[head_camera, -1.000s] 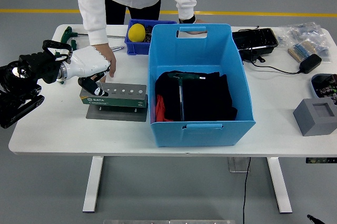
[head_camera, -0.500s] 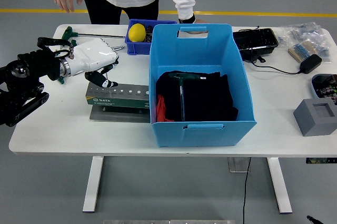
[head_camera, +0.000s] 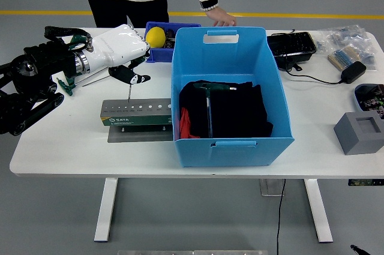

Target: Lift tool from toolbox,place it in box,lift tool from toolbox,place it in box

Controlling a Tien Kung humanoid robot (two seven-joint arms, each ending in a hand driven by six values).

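Observation:
My left hand (head_camera: 123, 57) is white with black fingertips and comes in from the left. It is shut on the handle of a thin T-handle tool (head_camera: 128, 91) whose shaft hangs down just above the holes of the grey-green toolbox (head_camera: 135, 114). The big blue box (head_camera: 230, 93) stands to the right of the toolbox. Inside it lie black cloth and another green-handled T tool (head_camera: 207, 108). My right hand is not in view.
A small blue bin (head_camera: 157, 42) with a yellow ball (head_camera: 155, 36) stands behind my hand. A person stands at the far side with one hand (head_camera: 221, 18) on the blue box's far rim. A black tray (head_camera: 291, 45), cables, a charger and a grey block (head_camera: 360, 131) lie at the right.
My left hand rose and moved right, drawing the tool up out of the toolbox. The person's hand left the toolbox and withdrew up and away.

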